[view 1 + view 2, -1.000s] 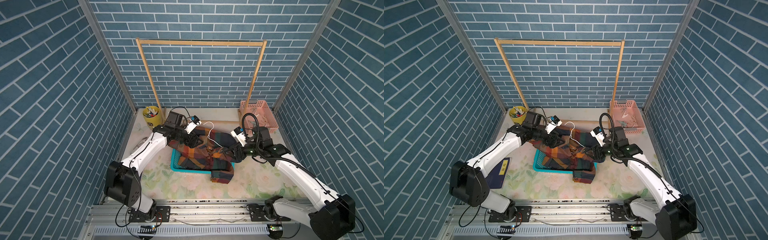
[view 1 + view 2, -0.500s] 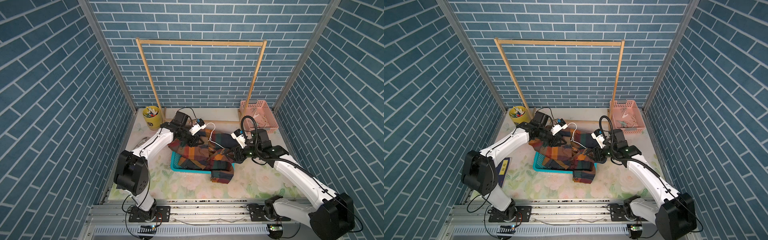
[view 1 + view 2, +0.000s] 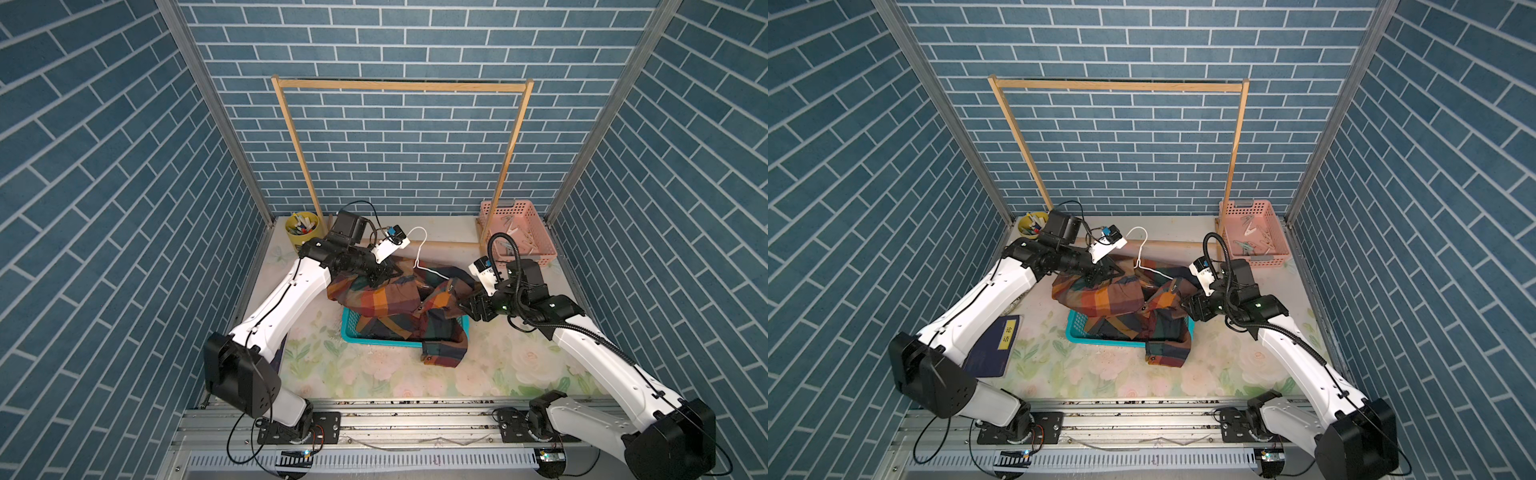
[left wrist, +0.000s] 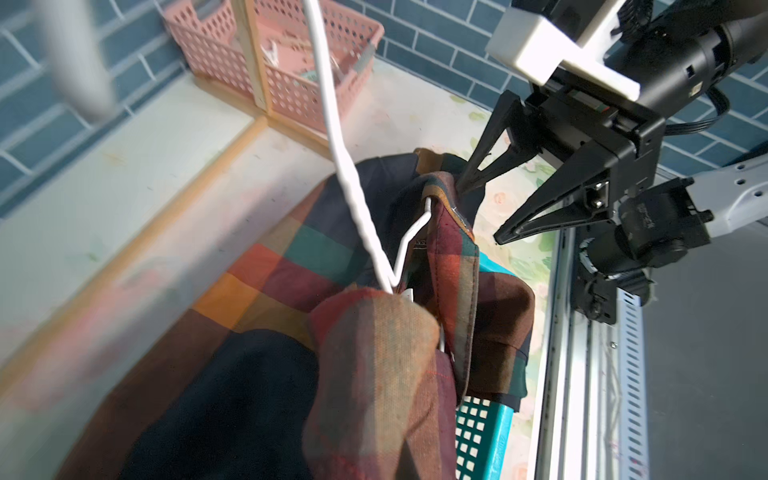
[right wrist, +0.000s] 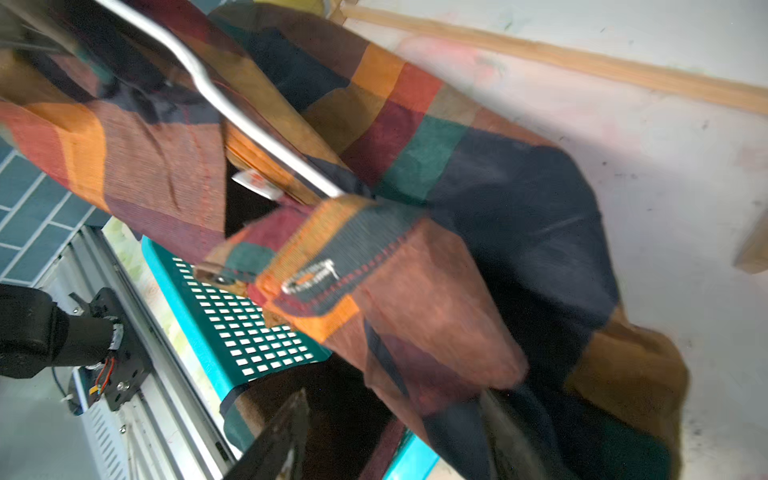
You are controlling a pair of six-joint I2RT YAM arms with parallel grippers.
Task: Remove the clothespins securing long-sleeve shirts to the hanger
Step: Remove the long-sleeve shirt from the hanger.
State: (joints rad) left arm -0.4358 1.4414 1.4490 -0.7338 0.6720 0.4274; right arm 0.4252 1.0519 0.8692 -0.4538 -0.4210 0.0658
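Plaid shirt lies heaped over the teal basket mid-table. The white hanger runs into its folds, hook toward the back wall. Left gripper is pressed together at the shirt's left edge — what it pinches, cannot tell. Right gripper is spread — one fingertip against the shirt's right fold.

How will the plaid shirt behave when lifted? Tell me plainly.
Likely floppy: the plaid shirt lies crumpled, draping over the teal basket rim. Probably light, yet apt to snag, since the white hanger runs into its collar.
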